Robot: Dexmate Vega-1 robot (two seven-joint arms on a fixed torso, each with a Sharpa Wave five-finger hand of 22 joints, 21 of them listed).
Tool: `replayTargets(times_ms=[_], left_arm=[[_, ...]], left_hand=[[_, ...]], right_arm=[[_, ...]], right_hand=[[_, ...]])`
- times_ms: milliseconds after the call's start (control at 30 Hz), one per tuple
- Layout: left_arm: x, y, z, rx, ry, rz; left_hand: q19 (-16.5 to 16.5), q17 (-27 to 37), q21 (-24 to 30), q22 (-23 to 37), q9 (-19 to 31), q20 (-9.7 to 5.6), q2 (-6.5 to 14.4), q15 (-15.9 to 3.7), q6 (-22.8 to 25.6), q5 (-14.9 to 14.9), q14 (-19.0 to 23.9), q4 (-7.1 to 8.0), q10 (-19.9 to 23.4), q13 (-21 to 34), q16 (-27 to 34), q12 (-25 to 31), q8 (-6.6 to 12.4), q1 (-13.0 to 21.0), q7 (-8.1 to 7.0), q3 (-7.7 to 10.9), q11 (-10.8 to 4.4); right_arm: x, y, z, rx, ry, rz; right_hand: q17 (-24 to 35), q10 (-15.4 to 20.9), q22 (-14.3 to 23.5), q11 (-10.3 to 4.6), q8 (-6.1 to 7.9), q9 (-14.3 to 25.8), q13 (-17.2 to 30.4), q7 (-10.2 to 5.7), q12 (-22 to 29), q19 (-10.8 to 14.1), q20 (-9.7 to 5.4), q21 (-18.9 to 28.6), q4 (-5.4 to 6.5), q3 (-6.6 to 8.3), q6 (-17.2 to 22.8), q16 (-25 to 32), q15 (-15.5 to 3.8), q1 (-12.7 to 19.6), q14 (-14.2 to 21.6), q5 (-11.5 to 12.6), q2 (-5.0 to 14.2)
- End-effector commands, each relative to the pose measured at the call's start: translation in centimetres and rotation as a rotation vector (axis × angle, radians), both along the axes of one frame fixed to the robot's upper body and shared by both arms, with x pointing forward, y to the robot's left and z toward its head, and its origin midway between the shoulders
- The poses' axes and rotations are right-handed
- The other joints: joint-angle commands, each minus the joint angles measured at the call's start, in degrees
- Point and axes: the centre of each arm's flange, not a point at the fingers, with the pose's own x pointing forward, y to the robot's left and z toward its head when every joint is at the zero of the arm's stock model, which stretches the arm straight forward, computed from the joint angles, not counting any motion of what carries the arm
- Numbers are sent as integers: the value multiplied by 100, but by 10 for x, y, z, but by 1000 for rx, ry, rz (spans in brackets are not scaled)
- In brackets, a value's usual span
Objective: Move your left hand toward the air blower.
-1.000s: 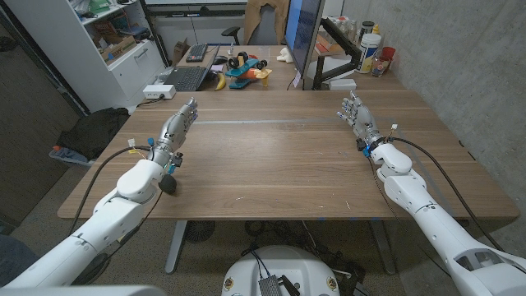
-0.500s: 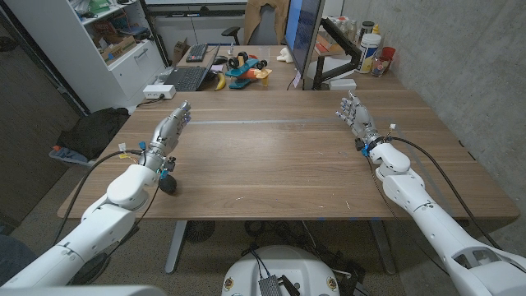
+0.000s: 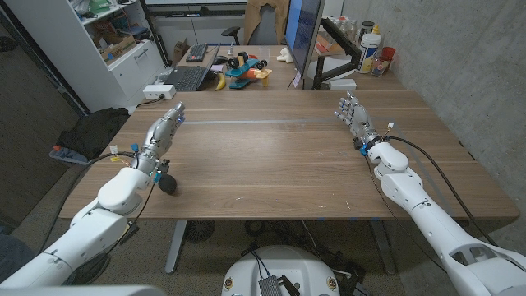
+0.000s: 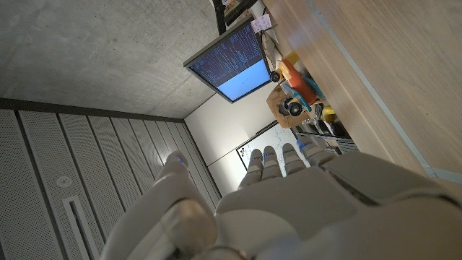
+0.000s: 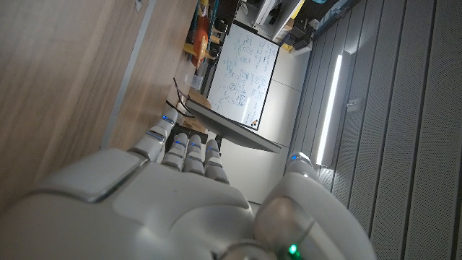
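A silver-grey, glossy shell is covering our left hand [image 3: 163, 129], which we are holding out over the wooden table [image 3: 271, 164] with the fingers straight, close together and grasping nothing. In the left wrist view we are looking along the smooth rounded back of that hand [image 4: 289, 195], with small blue lights glowing at the fingertips [image 4: 268, 154]; past them a lit monitor [image 4: 229, 61] and an orange toy [image 4: 296, 87] are showing beyond the table's far edge.

From the head view we are seeing the air blower [image 3: 168, 186]: a small, matte black, bulb-shaped thing lying on the table near its front left edge. It is sitting just beside our left wrist, behind the hand rather than ahead of the fingers; we cannot tell whether the arm is touching it.

Our right hand [image 3: 353, 115] is stretching forward, level, over the table's far right part, fingers apart and empty, with a black cable [image 3: 427, 160] looping from its wrist. In the right wrist view, the back of this hand [image 5: 180, 188] is showing the same glossy shell, and a whiteboard [image 5: 245, 65] with writing is appearing beyond it. A laptop [image 3: 187, 77] is resting on a desk behind the table.
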Motion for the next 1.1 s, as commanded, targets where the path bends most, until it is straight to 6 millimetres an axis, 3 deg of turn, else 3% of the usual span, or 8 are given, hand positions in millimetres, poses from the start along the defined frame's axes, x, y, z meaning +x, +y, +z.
replayTargets(times_ms=[33,1100], left_arm=[[-7,5,-3,2,5,28],[-38,17,-19,29,20,129]], left_hand=[[-25,18,23,17,28,32,-7,7,26,-6,50,-42,27,13,36,29,31,78,-12,22,18],[-39,18,16,18,27,65,3,13,63,-11,67,-119,37,15,31,25,30,170,-8,45,1]], right_arm=[[4,-1,2,-4,5,3],[11,0,1,-5,8,16]], right_hand=[[8,19,10,35,44,-3,9,10,59,64,3,-4,10,-24,35,33,34,9,0,23,78],[-47,15,11,18,45,-10,-68,10,63,76,4,-27,4,-41,35,36,35,-2,1,27,96]])
